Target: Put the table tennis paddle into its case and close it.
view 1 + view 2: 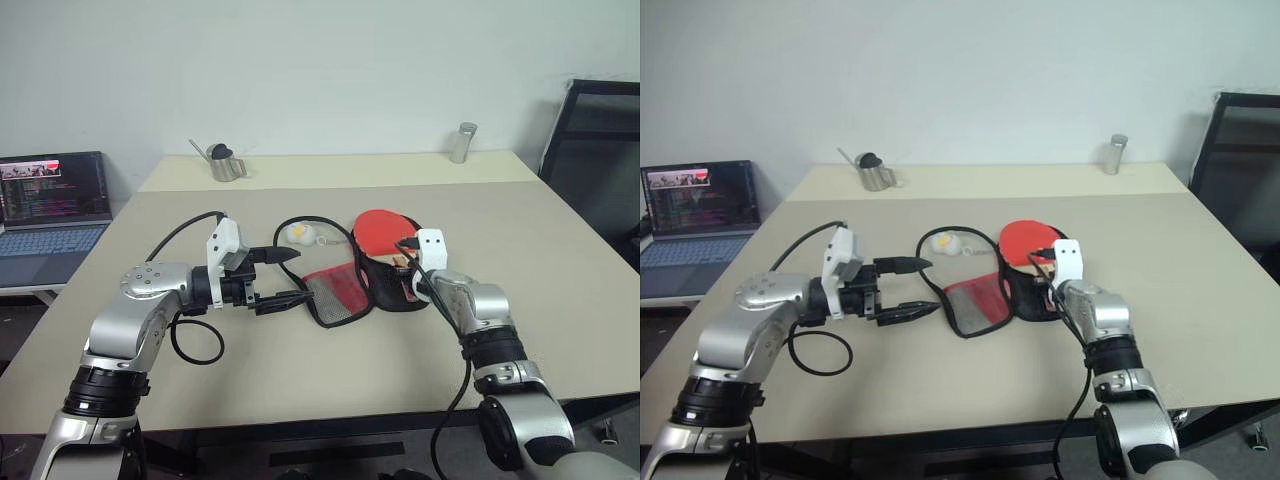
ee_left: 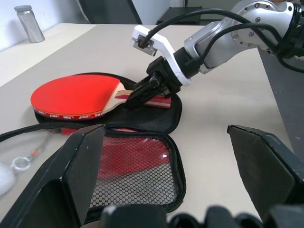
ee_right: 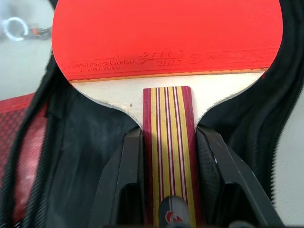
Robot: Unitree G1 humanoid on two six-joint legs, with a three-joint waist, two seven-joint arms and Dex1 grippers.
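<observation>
On the open black half of the soft zip case (image 1: 388, 285) lies the red-faced table tennis paddle (image 2: 76, 95) with its striped wooden handle, which the right gripper (image 3: 168, 156) has its black fingers clamped around. The case's red mesh flap (image 2: 137, 173) is spread flat on the beige counter (image 1: 520, 250) beside it. The left gripper (image 1: 285, 277) hovers just beside the flap, fingers spread wide and empty.

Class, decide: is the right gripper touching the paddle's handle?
Touching. The right wrist view shows the right gripper with both fingers pressed against the table tennis paddle handle.
</observation>
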